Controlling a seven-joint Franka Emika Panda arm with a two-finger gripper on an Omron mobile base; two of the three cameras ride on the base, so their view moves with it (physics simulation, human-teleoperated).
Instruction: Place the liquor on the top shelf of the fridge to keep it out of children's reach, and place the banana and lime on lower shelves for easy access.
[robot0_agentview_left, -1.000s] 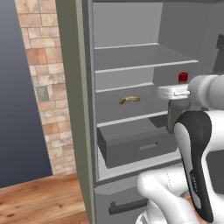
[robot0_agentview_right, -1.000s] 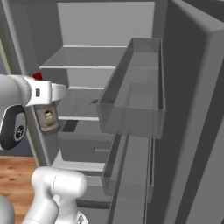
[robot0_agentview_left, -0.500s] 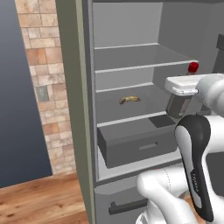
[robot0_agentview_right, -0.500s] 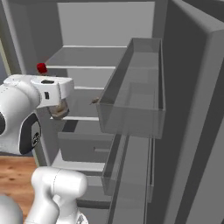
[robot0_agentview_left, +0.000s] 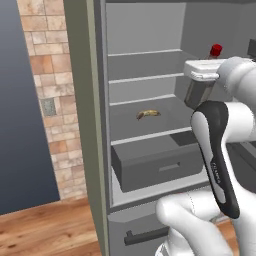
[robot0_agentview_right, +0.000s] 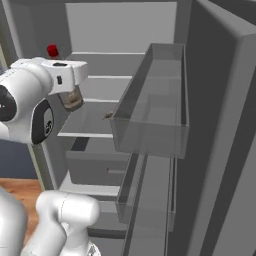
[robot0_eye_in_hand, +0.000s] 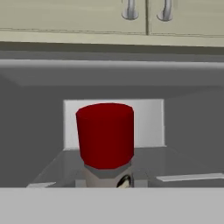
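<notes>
Red-capped liquor (robot0_agentview_left: 215, 50) lifted higher, banana (robot0_agentview_left: 148, 114) unmoved

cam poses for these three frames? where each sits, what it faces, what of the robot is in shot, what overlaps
Left base view: behind-left of the arm, facing the open grey fridge; white arm lower right.
Right base view: behind-right, facing the fridge interior and door bins; arm at left.
Hand view: on the hand, looking along the gripper past the red cap into the fridge.
Shared: the small red-capped glass liquor bottle; both base views show the yellow-brown banana.

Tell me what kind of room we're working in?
Most likely a home kitchen: an open fridge with a banana on a shelf, pale cabinets above it, a brick wall and wood floor.
</notes>
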